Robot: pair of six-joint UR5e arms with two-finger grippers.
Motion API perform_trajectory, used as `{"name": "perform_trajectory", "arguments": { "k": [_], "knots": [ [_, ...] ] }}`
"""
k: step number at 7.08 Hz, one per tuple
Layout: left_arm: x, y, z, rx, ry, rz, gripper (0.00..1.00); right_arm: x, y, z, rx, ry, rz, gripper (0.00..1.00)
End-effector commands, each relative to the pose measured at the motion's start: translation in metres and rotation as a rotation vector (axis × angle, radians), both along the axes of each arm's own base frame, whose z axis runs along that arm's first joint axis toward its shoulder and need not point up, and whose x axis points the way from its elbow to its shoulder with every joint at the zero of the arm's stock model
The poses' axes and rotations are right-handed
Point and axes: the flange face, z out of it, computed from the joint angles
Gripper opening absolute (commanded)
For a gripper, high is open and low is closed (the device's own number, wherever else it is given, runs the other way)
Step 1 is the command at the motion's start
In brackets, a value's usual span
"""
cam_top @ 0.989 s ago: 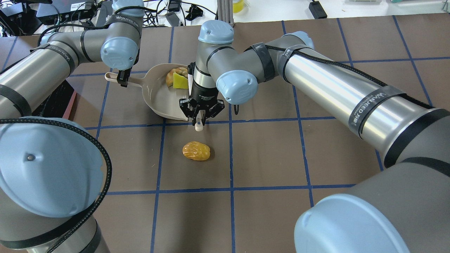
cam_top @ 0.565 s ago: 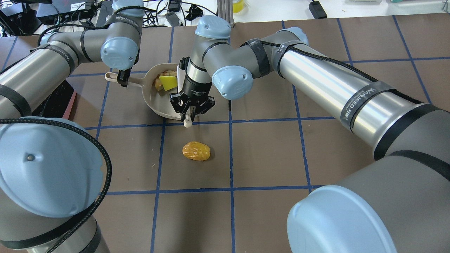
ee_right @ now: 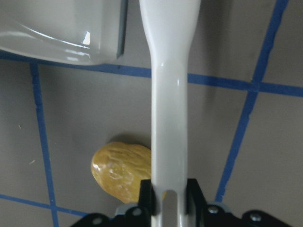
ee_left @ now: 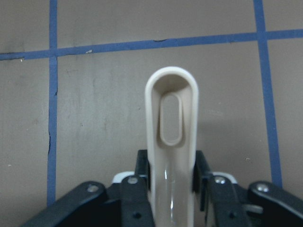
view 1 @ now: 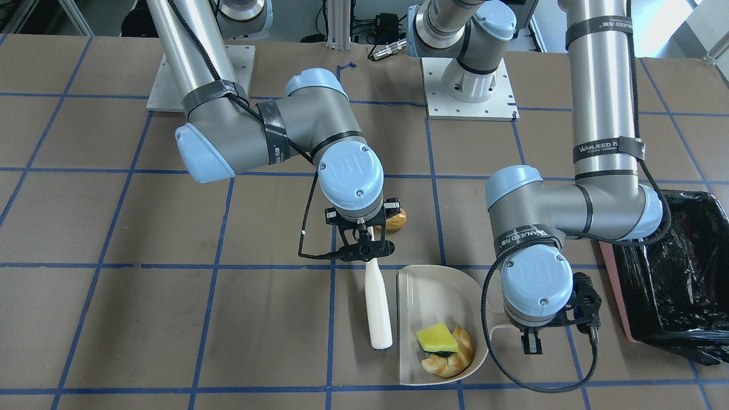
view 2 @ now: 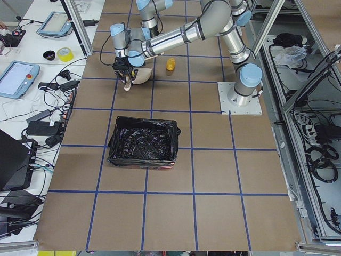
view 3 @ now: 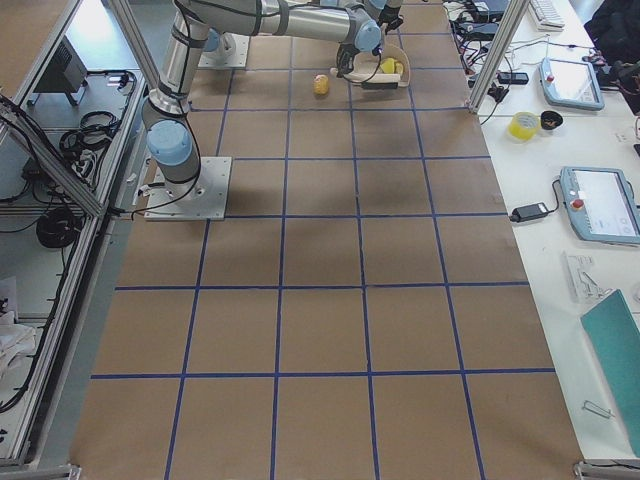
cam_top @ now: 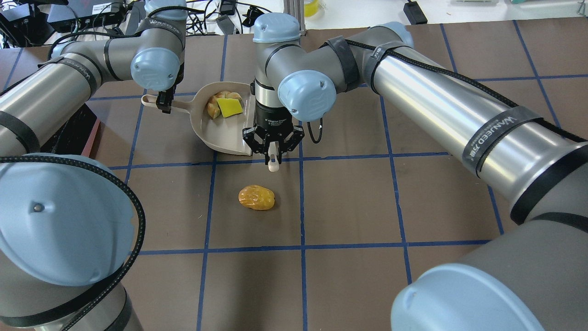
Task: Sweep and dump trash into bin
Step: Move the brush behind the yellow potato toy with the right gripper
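Note:
My left gripper (cam_top: pixel 164 106) is shut on the handle of the beige dustpan (cam_top: pixel 216 133), with the handle raised off the table. The yellow sponge wedge (cam_top: pixel 229 107) and the croissant-like piece (cam_top: pixel 212 108) sit together at the pan's back, as the front view also shows for the sponge (view 1: pixel 437 338) and croissant (view 1: pixel 455 359). My right gripper (cam_top: pixel 273 151) is shut on a white sweeper stick (view 1: pixel 377 307) that runs alongside the pan, outside its wall. The golden-brown potato lump (cam_top: pixel 256 197) lies on the table, apart from the pan's mouth and just under the right wrist (ee_right: pixel 123 170).
The pinkish bin (view 1: pixel 612 285) with its black bag (view 2: pixel 143 143) stands beyond the left arm, about one grid square from the dustpan. Blue tape lines grid the brown table. Cables and devices lie past the far table edge.
My right gripper swung the stick left across the dustpan's mouth, then back right to outside the pan's wall. The sponge and croissant shifted within the pan. The potato has not moved.

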Motion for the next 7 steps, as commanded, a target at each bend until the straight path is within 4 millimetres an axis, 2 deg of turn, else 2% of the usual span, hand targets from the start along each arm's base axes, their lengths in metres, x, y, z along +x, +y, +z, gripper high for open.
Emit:
{"name": "perform_trajectory", "arguments": {
  "k": [1,3,4,5,6,7],
  "knots": [
    [-0.001,0.001,0.005,-0.006,0.005,-0.003,0.00,-0.026,0.035,0.019,0.051,0.138,-0.088,0.00],
    [0.003,0.000,0.024,-0.040,0.130,-0.006,0.00,-0.044,0.088,0.030,0.067,0.189,-0.246,0.00],
    [0.020,0.003,0.026,-0.037,0.175,0.014,0.00,-0.048,0.114,0.036,0.073,0.194,-0.269,0.00],
    [0.041,0.011,0.041,-0.050,0.232,0.050,0.00,-0.038,0.148,0.035,0.153,0.142,-0.355,0.00],
    [0.060,0.028,0.040,-0.025,0.244,0.034,0.00,-0.041,0.167,0.029,0.206,0.121,-0.392,0.00],
    [0.075,0.056,0.034,0.023,0.259,-0.008,0.00,-0.044,0.180,0.030,0.213,0.135,-0.428,0.00]
  ]
}}
